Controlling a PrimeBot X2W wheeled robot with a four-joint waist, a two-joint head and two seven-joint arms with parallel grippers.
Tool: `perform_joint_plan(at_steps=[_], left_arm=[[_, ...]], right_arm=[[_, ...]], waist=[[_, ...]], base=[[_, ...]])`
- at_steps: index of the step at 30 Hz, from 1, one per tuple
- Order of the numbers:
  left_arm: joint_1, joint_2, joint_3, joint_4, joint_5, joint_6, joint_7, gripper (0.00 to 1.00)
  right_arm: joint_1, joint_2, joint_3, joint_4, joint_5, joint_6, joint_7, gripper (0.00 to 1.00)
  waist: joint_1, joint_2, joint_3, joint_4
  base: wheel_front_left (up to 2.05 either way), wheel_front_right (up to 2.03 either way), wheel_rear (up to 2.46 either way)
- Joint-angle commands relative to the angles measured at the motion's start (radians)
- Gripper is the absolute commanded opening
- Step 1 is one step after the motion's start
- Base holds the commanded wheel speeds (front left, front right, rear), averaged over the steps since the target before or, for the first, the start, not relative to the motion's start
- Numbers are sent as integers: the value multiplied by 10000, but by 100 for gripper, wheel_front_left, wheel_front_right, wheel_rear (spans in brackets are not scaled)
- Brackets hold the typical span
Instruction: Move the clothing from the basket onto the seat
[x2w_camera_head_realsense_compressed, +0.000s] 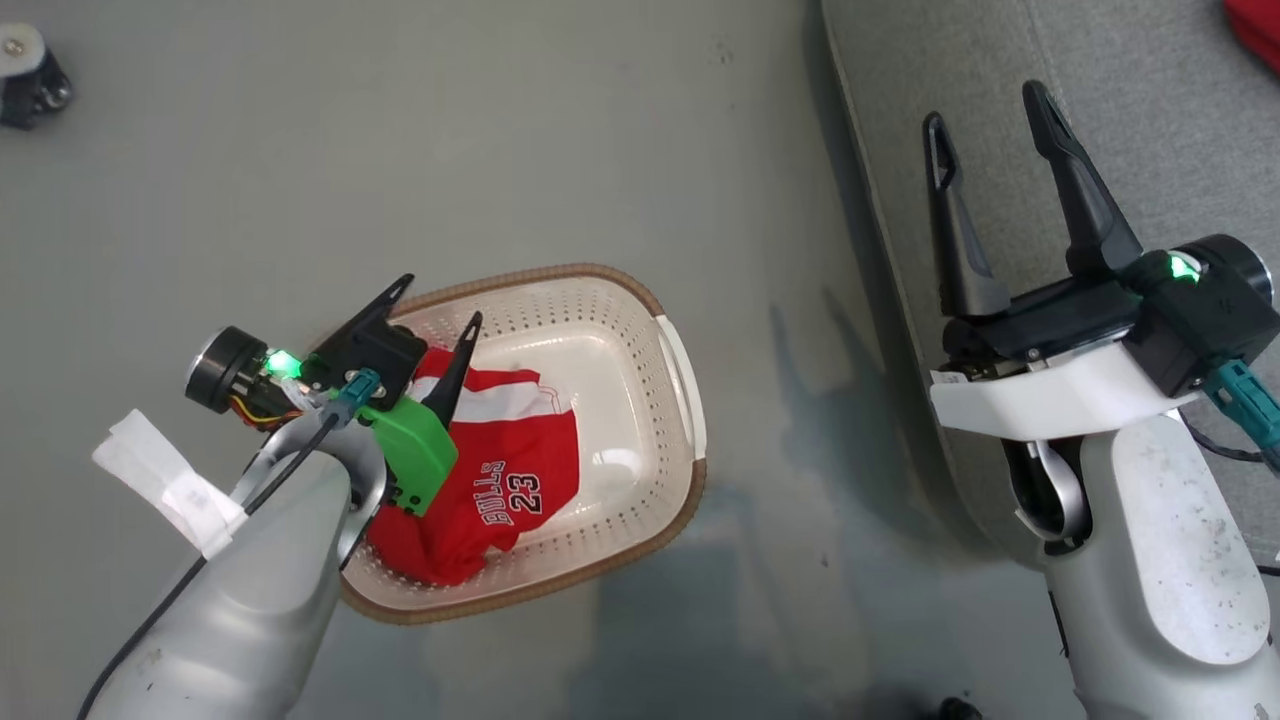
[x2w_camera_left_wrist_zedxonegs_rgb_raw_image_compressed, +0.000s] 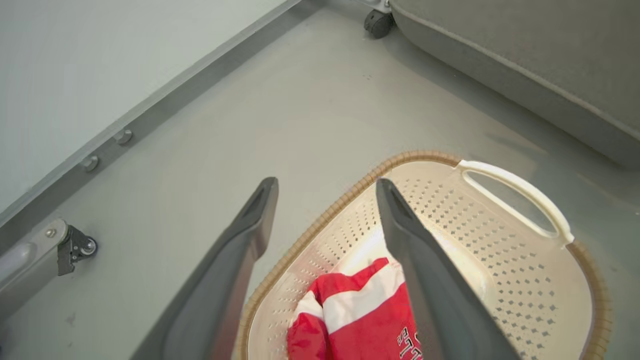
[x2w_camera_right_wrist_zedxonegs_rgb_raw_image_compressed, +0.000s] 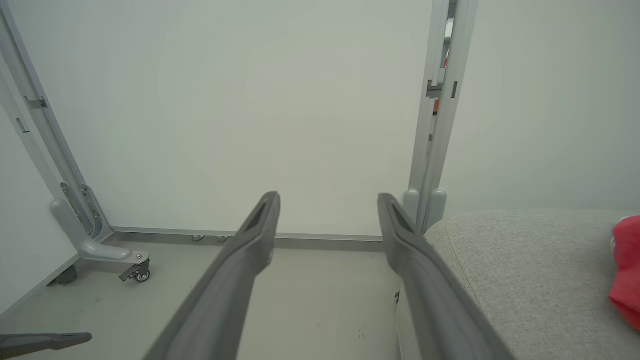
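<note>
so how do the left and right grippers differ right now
The left gripper hangs over the basket rim, angled down toward the jersey. The right gripper is over the seat edge, pointing toward a wall. Both are open and hold nothing.

Grey floor (x2w_camera_head_realsense_compressed: 400, 150), a black caster (x2w_camera_head_realsense_compressed: 30, 85) top left, white panels (x2w_camera_right_wrist_zedxonegs_rgb_raw_image_compressed: 250, 100) on wheeled metal posts (x2w_camera_right_wrist_zedxonegs_rgb_raw_image_compressed: 437, 140).

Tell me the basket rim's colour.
The basket rim is brown with a woven look, clearest in the left wrist view.
</note>
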Motion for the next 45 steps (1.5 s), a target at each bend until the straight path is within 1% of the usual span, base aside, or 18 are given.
perform_joint_plan(at_steps=[1,10,20,25,32,39,45], left_arm=[[-358,114,-160,352,-108,-20,7,100],[-1715,201,-1489,2520,-179,-21,5,100],[-2755,200,-2628,4151,-165,-21,427,100],[-3180,348,-3124,4461,-158,-21,834,100],[-3717,593,-3354,4724,-149,-21,1796,100],[-4062,580,-3653,4802,47,175,2615,100],[-4282,602,-3866,4820,87,129,3321,100]], right_arm=[[-250,-16,21,-75,-39,-10,-33,100],[-993,-16,207,-338,37,-10,-33,100],[-1333,-16,255,-580,254,-10,-33,100],[-1380,-16,205,-764,305,-10,-34,100],[-1360,-16,134,-1041,290,-10,-33,100],[-1231,-16,130,-1217,274,-10,-33,100],[-1126,-16,46,-1365,281,-11,-33,100]], waist=[[-1,79,1154,-523],[-1,79,2502,-816],[-1,79,3441,-1093],[-1,79,3899,-1212],[-1,79,4436,-1217],[-1,79,4728,-1168],[-1,79,4978,-1215]], base=[[0,0,0],[0,0,0],[0,0,0],[0,0,0],[0,0,0],[0,0,0],[0,0,0]])
